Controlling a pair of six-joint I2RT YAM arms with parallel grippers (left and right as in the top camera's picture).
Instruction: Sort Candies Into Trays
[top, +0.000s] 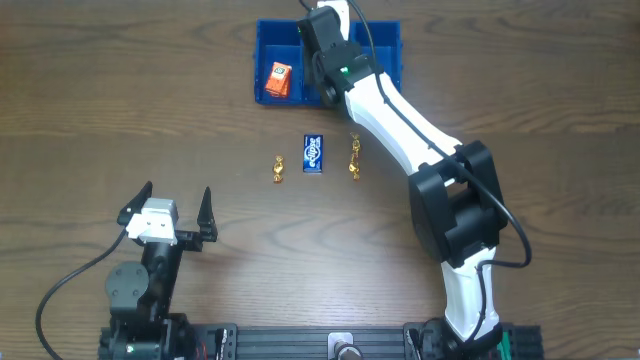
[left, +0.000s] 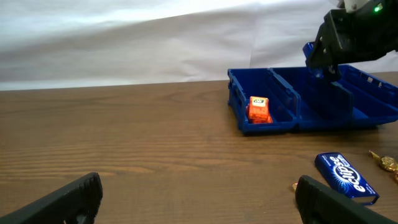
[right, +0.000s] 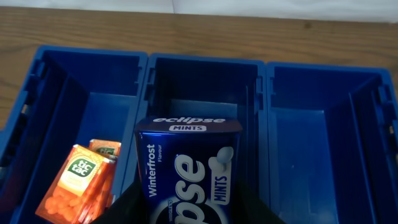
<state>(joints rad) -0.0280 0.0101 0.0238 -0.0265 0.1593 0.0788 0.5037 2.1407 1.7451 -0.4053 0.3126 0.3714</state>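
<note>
From above, my left tool (top: 178, 198) sits open at lower left, while my right tool (top: 316, 30), top middle, squeezes a blue mint tin (right: 189, 171) over the blue tray's (right: 205, 62) middle part in its wrist view.

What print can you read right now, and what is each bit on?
"eclipse MINTS": top edge of the mint tin in the right gripper.
"Winterfrost Flavour", "MINTS": same tin's face; its large logo is cut off.
"tic tac": orange candy box in the blue tray.
"eclipse": second mint tin on the table.
Gold-wrapped candies: nothing readable.
</note>
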